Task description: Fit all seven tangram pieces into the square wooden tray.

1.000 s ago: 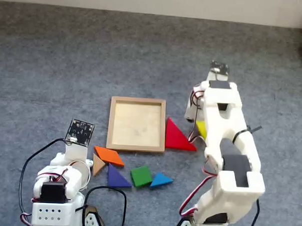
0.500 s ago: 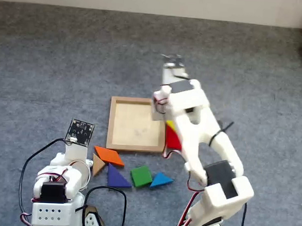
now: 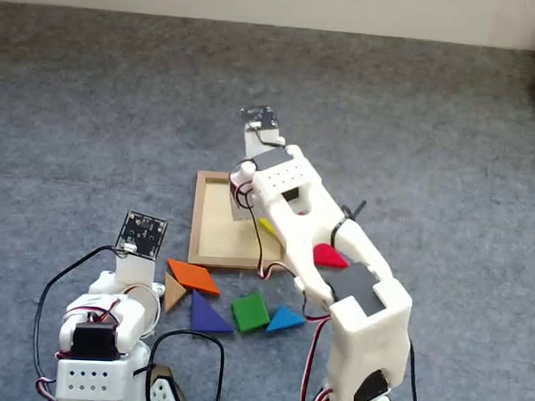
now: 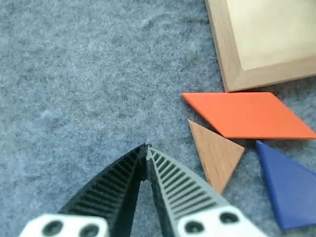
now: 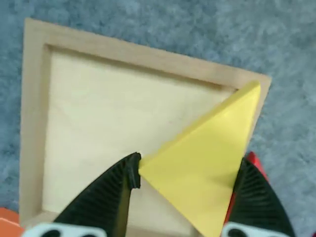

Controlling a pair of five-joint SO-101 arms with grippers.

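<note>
My right gripper [image 5: 188, 165] is shut on the yellow triangle [image 5: 202, 168] and holds it above the square wooden tray [image 5: 33, 123], near one corner. From above, the right arm [image 3: 290, 197] lies across the tray [image 3: 196, 220], and a sliver of the yellow triangle [image 3: 266, 225] shows under it. The red triangle [image 3: 329, 255] lies right of the tray, partly covered by the arm. In front of the tray lie the orange parallelogram [image 4: 247, 116], tan triangle [image 4: 216, 155], dark blue triangle [image 4: 289, 185], green square [image 3: 250, 312] and light blue triangle [image 3: 286, 319]. My left gripper [image 4: 146, 148] is shut and empty, on the carpet beside the tan triangle.
Grey carpet covers the whole table, with open room behind and to the left of the tray. The left arm's base [image 3: 92, 353] sits at the front left. The inside of the tray [image 5: 98, 113] is bare wood.
The right arm has swung left from beside the tray's right edge to over the tray, carrying the yellow triangle. The left arm has kept still.
</note>
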